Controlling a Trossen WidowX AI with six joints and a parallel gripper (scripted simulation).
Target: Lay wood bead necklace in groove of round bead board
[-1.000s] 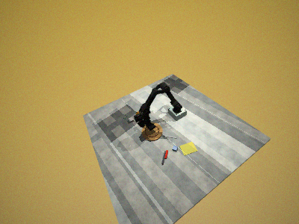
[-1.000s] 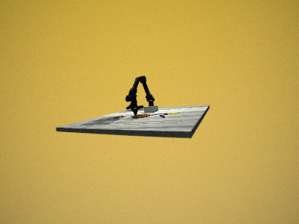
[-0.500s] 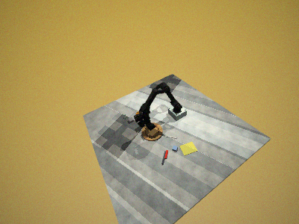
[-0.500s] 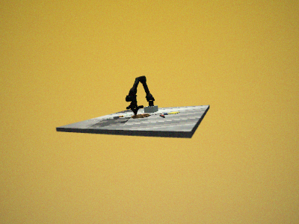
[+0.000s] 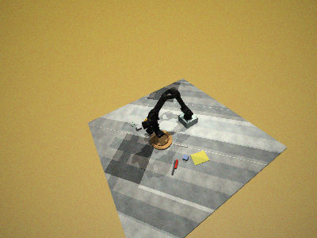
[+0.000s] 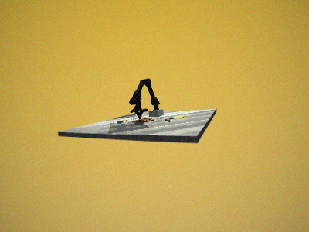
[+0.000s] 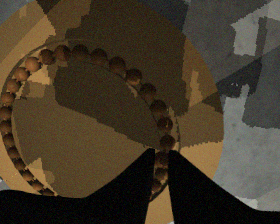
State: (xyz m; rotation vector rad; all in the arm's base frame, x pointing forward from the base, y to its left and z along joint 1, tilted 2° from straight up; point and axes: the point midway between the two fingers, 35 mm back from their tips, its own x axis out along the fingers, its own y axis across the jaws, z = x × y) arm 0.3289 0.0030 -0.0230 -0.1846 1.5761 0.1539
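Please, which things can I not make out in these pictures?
- Bead necklace, wrist view: its near part is hidden behind the black fingers.
- Round bead board, wrist view: left and top sides cut off by the picture edge.
- Small pale things by the arm, top view: too small and blurred to name.
- Necklace, exterior view: too small to tell.
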